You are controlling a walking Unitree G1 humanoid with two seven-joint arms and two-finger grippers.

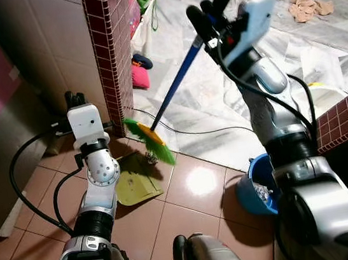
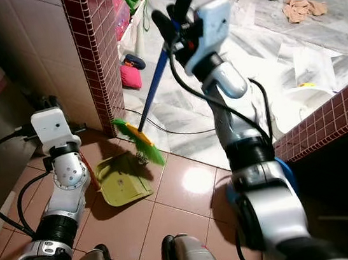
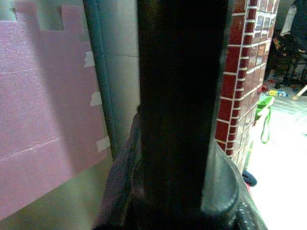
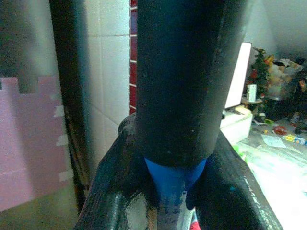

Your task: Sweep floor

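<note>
1. Nearest the camera, my right arm rises from the lower frame; beside it a blue bucket (image 1: 257,189) sits on the brown tile floor (image 1: 174,226).
2. Right end effector (image 1: 213,14): fingers closed around the black grip of the broom handle (image 1: 180,78), held high.
3. Handle's long axis slants down and away from that end effector to the green broom head (image 1: 149,139), which rests on the floor at the edge of the marble step.
4. Green dustpan (image 1: 136,186): lies just beside the bristles, on my side of them. My left end effector (image 1: 75,99) is the nearer one, clamped on a dark upright shaft that I judge to be the dustpan's handle.
5. Coming stroke, in my judgement: draw the bristles toward the pan.
6. No legible writing or brand.
</note>
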